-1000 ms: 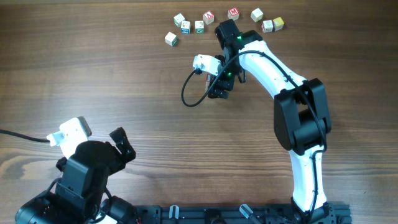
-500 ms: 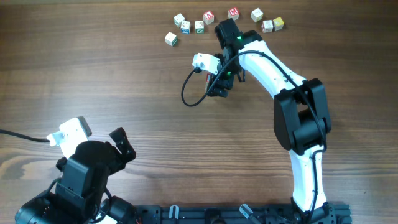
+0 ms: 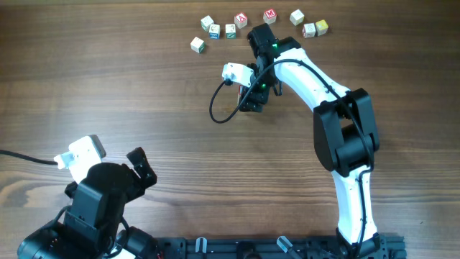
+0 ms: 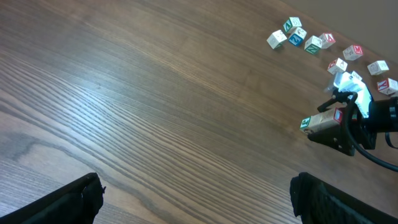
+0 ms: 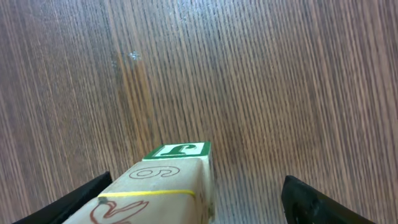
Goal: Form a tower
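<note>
Right wrist: short stack of pale wooden letter cubes [image 5: 168, 183], green-framed J on the end, sits inside the right claw [image 5: 196, 186]; jaws apart, one finger clear of it, probably lining up a pinch.
Overhead: arm mostly hides that stack, upper middle; loose letter cubes [image 3: 241, 20] wait along the top.
Left claw [image 3: 140, 167]: wide open, empty, parked lower left.
</note>
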